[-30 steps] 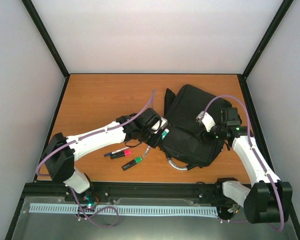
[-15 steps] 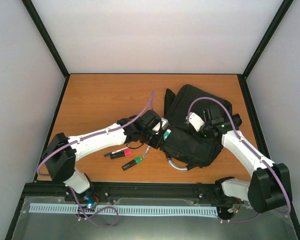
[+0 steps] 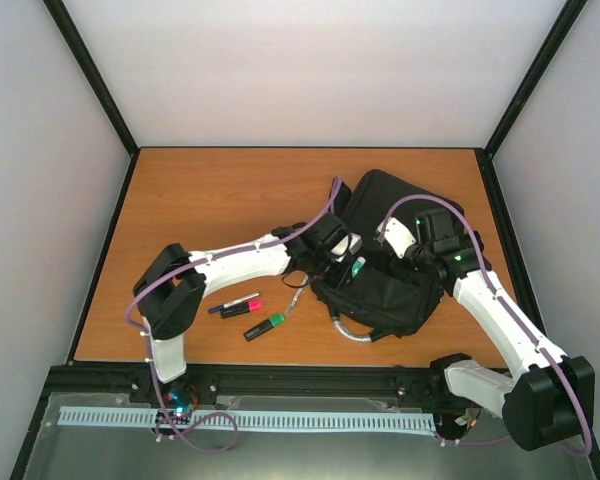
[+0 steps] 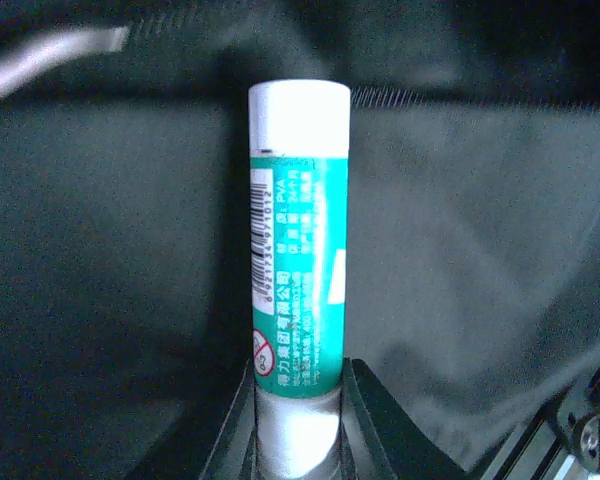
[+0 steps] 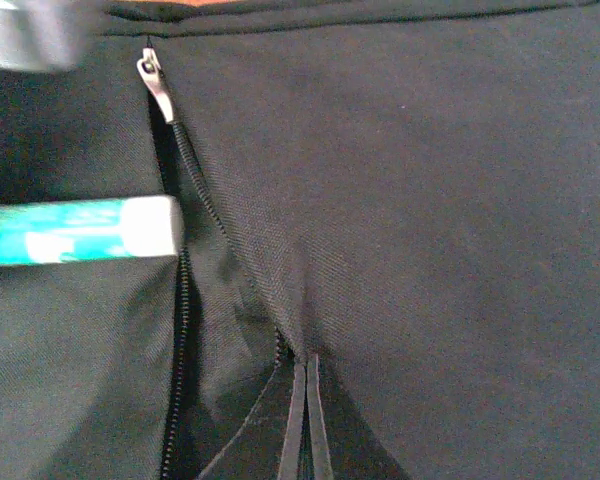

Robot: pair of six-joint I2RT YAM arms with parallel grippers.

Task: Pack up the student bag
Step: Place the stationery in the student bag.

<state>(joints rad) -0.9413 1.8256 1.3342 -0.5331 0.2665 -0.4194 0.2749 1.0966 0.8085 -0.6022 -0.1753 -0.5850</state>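
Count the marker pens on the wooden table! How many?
2. Left of the black fabric backpack: a pink-capped marker, and a green-capped marker in front. More may hide inside.

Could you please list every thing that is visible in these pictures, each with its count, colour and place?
student bag: one, black, lying on the right half of the table, one zip open.
loop handle: one, grey, at the bag's near edge.
glue stick: one, green with a white cap, held over the bag beside the open zip.
pink marker and thin dark-and-silver pen: one each as far as I can tell, side by side on the table, left of the bag.
green marker: one, just nearer than those.
table: one, orange-brown wood.
left gripper: shut on the glue stick's base.
right gripper: shut on a fold of the bag's fabric.
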